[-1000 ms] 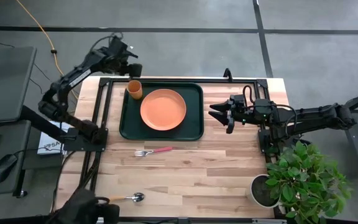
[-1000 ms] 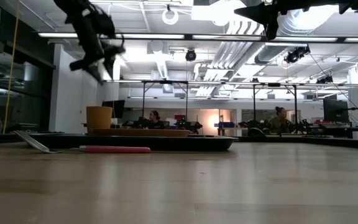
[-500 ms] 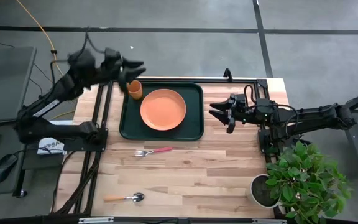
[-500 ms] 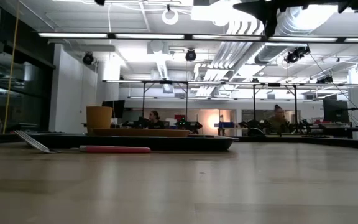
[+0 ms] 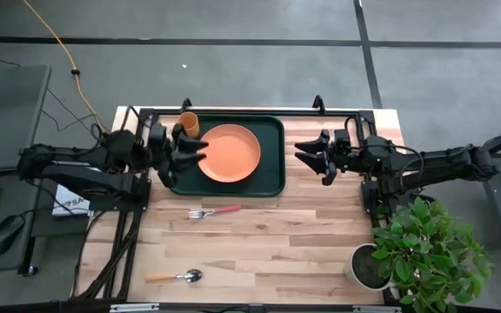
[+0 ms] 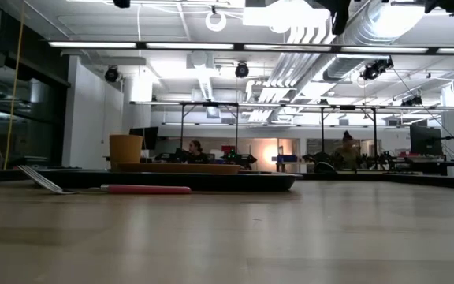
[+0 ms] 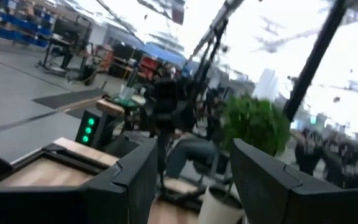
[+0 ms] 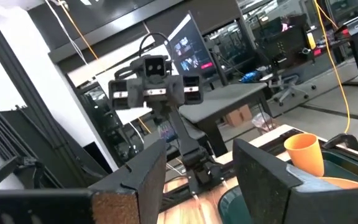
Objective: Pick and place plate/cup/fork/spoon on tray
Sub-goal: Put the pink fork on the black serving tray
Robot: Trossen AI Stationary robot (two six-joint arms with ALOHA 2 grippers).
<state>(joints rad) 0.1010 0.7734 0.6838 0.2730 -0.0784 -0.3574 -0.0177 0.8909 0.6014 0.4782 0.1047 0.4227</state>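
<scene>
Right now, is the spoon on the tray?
No, the spoon lies on the bare wooden table near its front edge, well apart from the green tray.

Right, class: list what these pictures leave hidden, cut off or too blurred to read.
- Low view: spoon absent; both arms cut off by the top edge.
- Low view: fork tines tiny and indistinct.
- Left wrist view: room blurred; tray out of frame.
- Right wrist view: plate cut by the edge, behind a finger.
</scene>
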